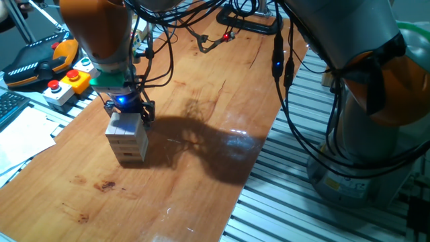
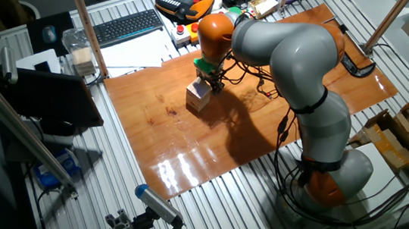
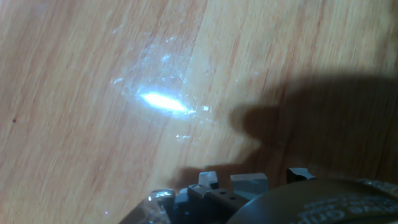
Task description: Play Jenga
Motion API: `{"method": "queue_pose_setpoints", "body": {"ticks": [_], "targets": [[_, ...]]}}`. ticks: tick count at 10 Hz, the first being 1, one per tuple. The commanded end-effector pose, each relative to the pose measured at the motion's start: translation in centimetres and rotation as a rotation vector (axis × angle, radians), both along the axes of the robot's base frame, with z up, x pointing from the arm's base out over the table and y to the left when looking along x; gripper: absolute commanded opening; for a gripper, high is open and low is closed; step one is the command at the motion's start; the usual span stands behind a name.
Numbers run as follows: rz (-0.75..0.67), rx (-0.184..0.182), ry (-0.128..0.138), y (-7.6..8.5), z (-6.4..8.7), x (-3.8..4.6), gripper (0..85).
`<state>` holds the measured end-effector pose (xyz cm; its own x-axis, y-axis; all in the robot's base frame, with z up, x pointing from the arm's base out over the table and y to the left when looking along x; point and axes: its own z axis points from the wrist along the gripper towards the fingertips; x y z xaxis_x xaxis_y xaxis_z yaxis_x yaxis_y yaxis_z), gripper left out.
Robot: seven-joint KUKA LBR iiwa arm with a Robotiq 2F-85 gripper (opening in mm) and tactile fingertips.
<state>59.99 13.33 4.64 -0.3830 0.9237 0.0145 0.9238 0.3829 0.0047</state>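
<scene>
Glossy wooden tabletop (image 2: 192, 142) on a slatted aluminium bench (image 2: 99, 194).

Arm (image 2: 298, 59): rounded grey casings, orange joint bands, green ring at the wrist. Black cables (image 1: 282, 74) loop along the links. Tool (image 1: 127, 107): dark, small blue light glowing.

Pale unpainted wood Jenga tower (image 1: 127, 140) on a glossy orange-brown table (image 1: 201, 134) (darker grain streaks); arm (image 2: 298, 66) grey with orange joints.
</scene>
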Motion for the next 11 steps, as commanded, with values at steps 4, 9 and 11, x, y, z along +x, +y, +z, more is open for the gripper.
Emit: {"method": "queue_pose_setpoints", "body": {"ticks": [4, 9, 11], "targets": [[0.014, 0.000, -0.002, 0.02, 0.01, 0.00, 52.0], [0.019, 0.002, -0.002, 0.04, 0.01, -0.03, 47.7], [0.025, 0.002, -0.002, 0.05, 0.02, -0.03, 46.3]]}}
